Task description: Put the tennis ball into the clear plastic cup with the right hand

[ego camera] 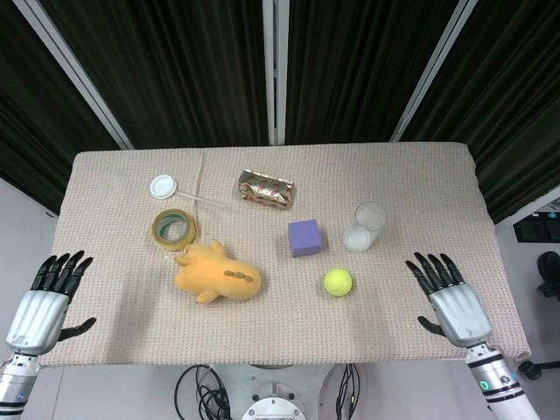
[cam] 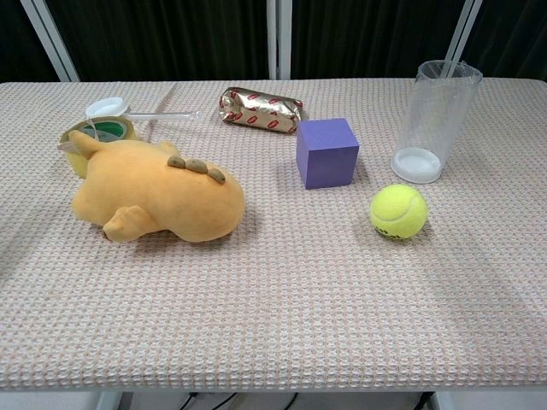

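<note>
The yellow-green tennis ball point(ego camera: 338, 282) point(cam: 398, 211) lies on the woven tablecloth, just in front of the clear plastic cup point(ego camera: 367, 226) point(cam: 434, 119), which stands upright. My right hand point(ego camera: 451, 299) hovers over the table's front right part, fingers spread, holding nothing, to the right of the ball and apart from it. At the table's front left corner my left hand point(ego camera: 45, 299) is open too, fingers apart. Neither hand shows in the chest view.
A purple cube point(ego camera: 304, 237) sits left of the cup. An orange plush toy point(ego camera: 215, 274) lies left of the ball. Further back are a tape roll point(ego camera: 173, 228), a white lid point(ego camera: 163, 185) with a clear spoon, and a foil snack pack point(ego camera: 266, 188).
</note>
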`<state>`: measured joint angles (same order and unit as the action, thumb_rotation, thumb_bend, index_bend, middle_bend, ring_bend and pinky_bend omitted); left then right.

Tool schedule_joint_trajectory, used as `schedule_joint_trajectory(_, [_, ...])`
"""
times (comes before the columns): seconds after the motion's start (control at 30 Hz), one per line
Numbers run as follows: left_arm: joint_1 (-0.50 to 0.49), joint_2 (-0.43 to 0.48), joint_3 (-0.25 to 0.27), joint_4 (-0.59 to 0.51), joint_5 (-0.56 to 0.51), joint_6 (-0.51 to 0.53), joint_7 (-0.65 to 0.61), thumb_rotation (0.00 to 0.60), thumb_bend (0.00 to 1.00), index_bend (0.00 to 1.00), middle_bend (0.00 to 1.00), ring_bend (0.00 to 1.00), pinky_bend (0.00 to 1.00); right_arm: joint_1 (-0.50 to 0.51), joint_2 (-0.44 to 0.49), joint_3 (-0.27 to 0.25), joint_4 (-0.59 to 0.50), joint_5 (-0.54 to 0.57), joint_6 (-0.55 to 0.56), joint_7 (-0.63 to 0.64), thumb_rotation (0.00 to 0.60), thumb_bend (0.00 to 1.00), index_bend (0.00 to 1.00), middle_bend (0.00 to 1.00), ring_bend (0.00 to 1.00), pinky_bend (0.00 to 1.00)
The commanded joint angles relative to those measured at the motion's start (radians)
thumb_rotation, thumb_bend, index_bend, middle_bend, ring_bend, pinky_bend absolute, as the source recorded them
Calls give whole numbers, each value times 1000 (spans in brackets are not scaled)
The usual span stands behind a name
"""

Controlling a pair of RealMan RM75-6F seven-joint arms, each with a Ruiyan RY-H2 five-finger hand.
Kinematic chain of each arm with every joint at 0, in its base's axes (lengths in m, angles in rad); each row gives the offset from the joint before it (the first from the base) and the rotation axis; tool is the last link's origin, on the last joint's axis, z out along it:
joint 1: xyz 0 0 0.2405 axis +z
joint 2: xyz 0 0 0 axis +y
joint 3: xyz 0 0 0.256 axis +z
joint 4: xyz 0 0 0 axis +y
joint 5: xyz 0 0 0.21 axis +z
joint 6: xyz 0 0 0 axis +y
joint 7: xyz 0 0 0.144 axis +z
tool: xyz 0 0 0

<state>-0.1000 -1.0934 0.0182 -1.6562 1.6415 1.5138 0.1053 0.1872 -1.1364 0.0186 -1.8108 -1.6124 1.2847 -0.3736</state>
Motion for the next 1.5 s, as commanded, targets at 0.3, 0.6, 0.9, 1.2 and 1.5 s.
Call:
schedule_joint_trajectory(0.3, [18, 10, 9, 8, 18, 31, -25, 600, 0, 6, 0, 0, 0, 197, -286, 91, 80, 222, -252, -192, 600, 120, 0, 0, 0, 11])
schedule_joint_trajectory(0.6, [12, 11, 4, 20, 20, 30, -47, 600, 0, 6, 0, 0, 0, 255, -357, 105, 134, 318, -297, -188, 600, 176, 0, 41, 0, 167])
schedule_joint_trajectory(0.9, [11, 15, 2, 22, 19, 29, -56, 600, 0, 7, 0, 0, 0, 296, -390, 98, 148, 383, -321, -195, 600, 213, 63, 127, 102, 347])
schedule_joint_trajectory(1.2, [13, 16, 4, 27, 20, 30, -59, 600, 0, 7, 0, 0, 0, 316, -407, 85, 148, 419, -294, -220, 600, 337, 403, 357, 337, 587])
schedule_joint_trajectory(1.5, [12, 14, 2, 32, 20, 30, -62, 600, 0, 7, 0, 0, 0, 282, -334, 70, 48, 245, -153, -111, 600, 383, 543, 454, 478, 698])
